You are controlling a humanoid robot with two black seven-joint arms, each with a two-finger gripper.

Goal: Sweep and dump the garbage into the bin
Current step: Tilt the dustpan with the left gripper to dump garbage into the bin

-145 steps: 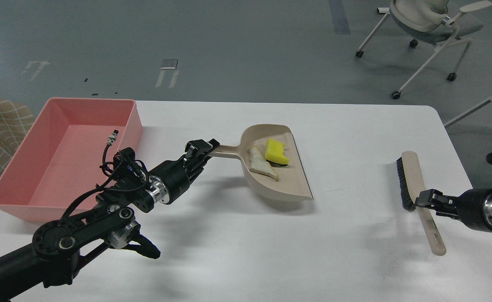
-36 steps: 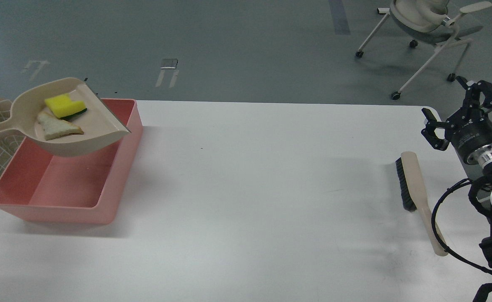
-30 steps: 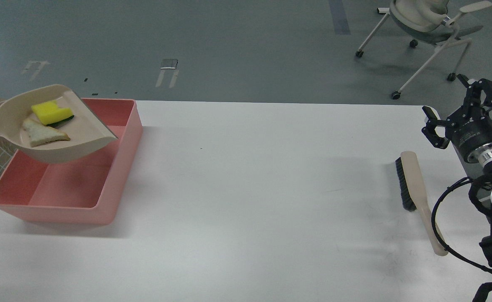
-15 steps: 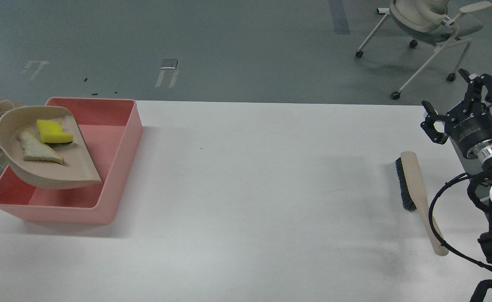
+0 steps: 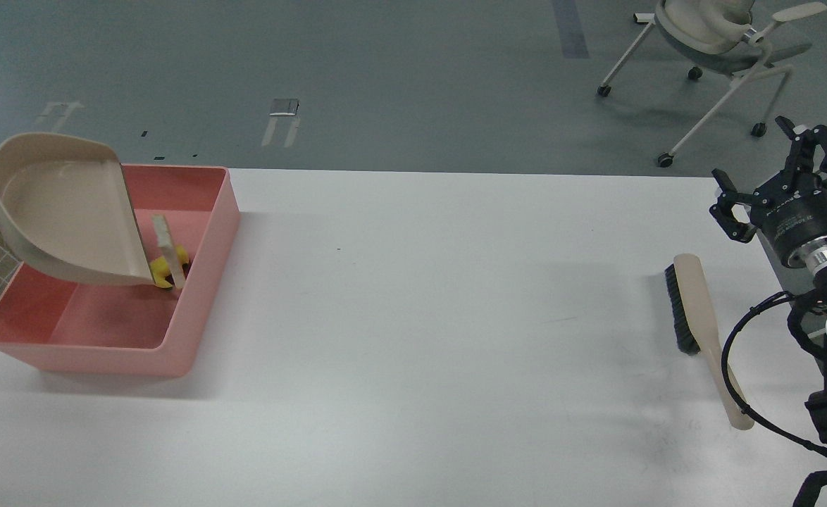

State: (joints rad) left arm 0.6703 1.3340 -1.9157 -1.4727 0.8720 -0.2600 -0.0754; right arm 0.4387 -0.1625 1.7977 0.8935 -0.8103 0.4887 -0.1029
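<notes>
At nine o'clock, over the pink bin (image 5: 195, 310), the dustpan (image 5: 61, 211) tips so the garbage (image 5: 167, 264) slides inside. Its holder is out of sight (left fingers unseen). Right fingers (image 5: 773, 172) spread wide, empty, past the brush (image 5: 695, 317) on the white worktop (image 5: 420, 317). Grey floor behind.

The dustpan (image 5: 68, 211) handle runs off the picture's left edge, so whatever grips it stays unseen. Just right of its lip show the yellow sponge (image 5: 162, 271) and the pale slice, which covers the sponge's middle.
</notes>
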